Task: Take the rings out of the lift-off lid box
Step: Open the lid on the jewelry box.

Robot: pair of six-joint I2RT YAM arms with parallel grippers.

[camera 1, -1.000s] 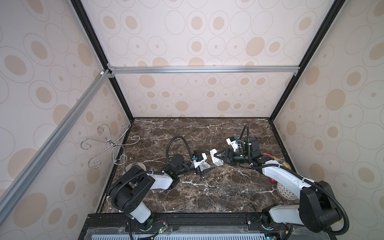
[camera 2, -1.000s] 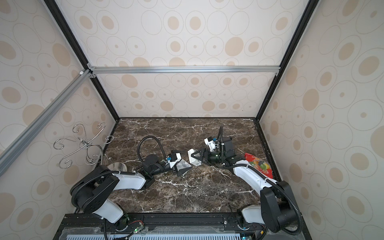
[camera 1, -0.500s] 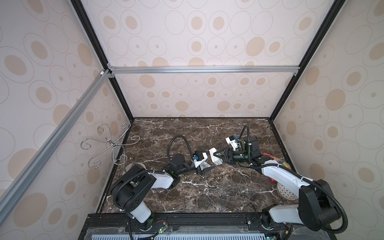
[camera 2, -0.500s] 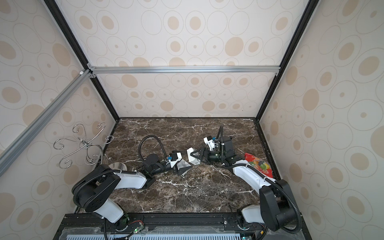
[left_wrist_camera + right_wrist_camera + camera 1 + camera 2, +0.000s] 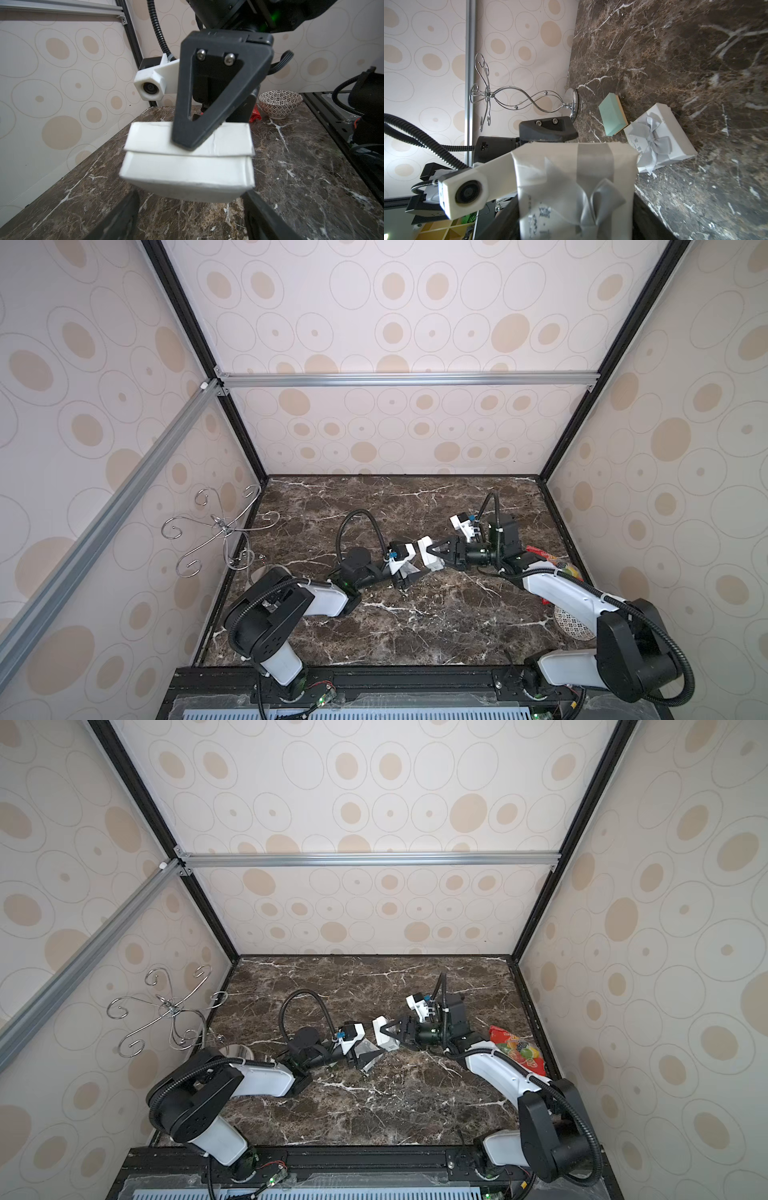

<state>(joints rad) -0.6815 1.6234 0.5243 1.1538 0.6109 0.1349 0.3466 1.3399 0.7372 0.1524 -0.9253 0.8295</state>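
Observation:
A small white lift-off lid box (image 5: 428, 559) (image 5: 383, 1034) with a silver ribbon bow hangs above the marble floor between the two arms. My right gripper (image 5: 434, 556) (image 5: 575, 209) is shut on its lid, ribbon side (image 5: 577, 182) facing that wrist. In the left wrist view one right finger (image 5: 207, 93) lies across the lid, with the box base (image 5: 187, 170) below it. My left gripper (image 5: 406, 572) (image 5: 191, 194) is open, a fingertip close beside each side of the base. The lid is still on the box. The rings are hidden.
A second white bowed box (image 5: 660, 137) and a teal box (image 5: 611, 114) lie on the floor by the curly silver wire stand (image 5: 220, 531) (image 5: 508, 99). A patterned bowl (image 5: 280, 101) (image 5: 571, 622) and a red snack packet (image 5: 517, 1050) sit by the right wall.
The left gripper's jaws have narrowed toward the box base. Both arms and the held box have stayed almost where they were.

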